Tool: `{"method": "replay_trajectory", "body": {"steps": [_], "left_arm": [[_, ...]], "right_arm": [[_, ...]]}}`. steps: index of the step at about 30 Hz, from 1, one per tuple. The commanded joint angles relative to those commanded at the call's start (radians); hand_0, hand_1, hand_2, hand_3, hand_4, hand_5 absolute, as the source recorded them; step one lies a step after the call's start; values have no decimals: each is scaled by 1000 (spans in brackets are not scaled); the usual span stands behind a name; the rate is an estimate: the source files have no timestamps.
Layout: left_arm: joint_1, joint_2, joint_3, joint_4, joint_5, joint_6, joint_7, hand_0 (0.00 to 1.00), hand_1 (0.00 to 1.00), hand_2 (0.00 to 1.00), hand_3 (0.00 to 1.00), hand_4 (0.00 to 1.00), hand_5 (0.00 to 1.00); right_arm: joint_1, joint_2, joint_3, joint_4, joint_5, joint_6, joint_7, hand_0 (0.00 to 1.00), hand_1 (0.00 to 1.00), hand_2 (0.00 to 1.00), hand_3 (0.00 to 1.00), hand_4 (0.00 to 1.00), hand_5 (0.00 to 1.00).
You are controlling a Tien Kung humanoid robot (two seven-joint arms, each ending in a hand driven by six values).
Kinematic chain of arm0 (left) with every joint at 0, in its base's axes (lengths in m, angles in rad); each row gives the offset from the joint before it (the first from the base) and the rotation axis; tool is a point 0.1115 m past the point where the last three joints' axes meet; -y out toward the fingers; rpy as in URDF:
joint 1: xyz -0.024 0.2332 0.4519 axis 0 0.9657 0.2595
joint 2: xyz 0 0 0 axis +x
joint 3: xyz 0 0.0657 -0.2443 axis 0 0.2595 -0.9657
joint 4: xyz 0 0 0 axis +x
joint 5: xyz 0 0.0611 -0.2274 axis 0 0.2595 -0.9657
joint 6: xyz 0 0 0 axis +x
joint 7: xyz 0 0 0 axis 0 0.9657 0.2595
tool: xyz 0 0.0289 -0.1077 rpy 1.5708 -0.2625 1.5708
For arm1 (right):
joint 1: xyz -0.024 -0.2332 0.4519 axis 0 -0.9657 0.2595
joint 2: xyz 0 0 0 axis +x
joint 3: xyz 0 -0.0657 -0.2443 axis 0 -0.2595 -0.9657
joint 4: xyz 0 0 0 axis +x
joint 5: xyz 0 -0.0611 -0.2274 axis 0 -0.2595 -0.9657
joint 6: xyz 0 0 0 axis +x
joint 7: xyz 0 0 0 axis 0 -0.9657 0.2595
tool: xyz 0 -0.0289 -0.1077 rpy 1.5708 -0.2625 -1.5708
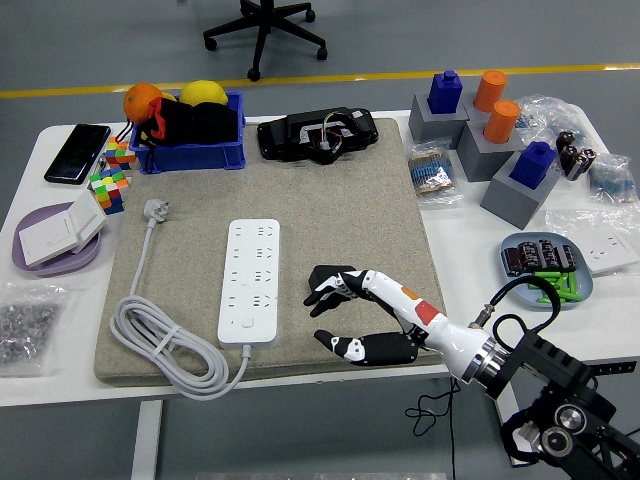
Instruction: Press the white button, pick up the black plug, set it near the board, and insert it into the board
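Observation:
A white power strip (248, 280) lies lengthwise on the grey mat (380, 200), its white button (247, 322) near the front end. Its white cable (160, 345) coils at the mat's front left and ends in a white plug (156, 209). A small black plug (333, 271) lies on the mat just right of the strip. My right hand (320, 313) reaches in from the lower right, open. Its fingertips (322, 290) sit at the black plug's near side and the thumb (340, 347) is spread well below. No grasp shows.
A blue bin (190, 155) with fruit and a black device (315, 137) stand at the mat's back. Grey blocks with blue and orange pegs (490, 140) and a plate of parts (545, 268) are on the right. Cubes, a phone and a purple plate (60, 245) are on the left.

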Motion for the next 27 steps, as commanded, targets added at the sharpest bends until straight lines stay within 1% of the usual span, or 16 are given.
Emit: {"method": "replay_trajectory", "body": {"steps": [3,6,7,12,13,18,19,23,27], "left_arm": [[1,-1,-3,0,-4,2,0,705,680,631,698,546,219],[1,0,-6,0,0,1,0,705,680,631,698,546,219],[-2,1,-6,0,3,0,0,705,680,631,698,544,226],[-10,1,-4,0,4,0,0,705,680,631,698,544,226],[-11,1,-4,0,0,1,0,705,680,631,697,546,225],[-12,1,-2,0,-21,6,0,705,680,631,697,546,225],[-12,2,-3,0,-22,6,0,705,680,631,697,545,228],[-15,4,-9,0,-12,5,2,705,680,631,697,545,228],[-10,3,-22,0,-22,11,4,704,680,631,697,546,231]], "right_arm": [[23,9,-22,-14,-17,-25,-31,571,519,567,651,731,227],[66,20,-58,-40,-34,-82,-58,571,519,567,651,731,227],[82,25,-68,-50,-51,-95,-72,390,310,400,656,728,246],[129,40,-91,-75,-69,-125,-103,390,310,400,656,728,246],[134,42,-92,-75,-69,-127,-106,113,95,186,661,692,273],[153,55,-96,-73,-66,-130,-114,113,95,186,661,692,273],[157,58,-98,-73,-64,-126,-118,2,18,162,660,720,269],[170,68,-116,-83,-61,-104,-144,2,18,162,660,720,269],[193,81,-158,-121,-56,-81,-182,2,2,164,669,727,270]]}}
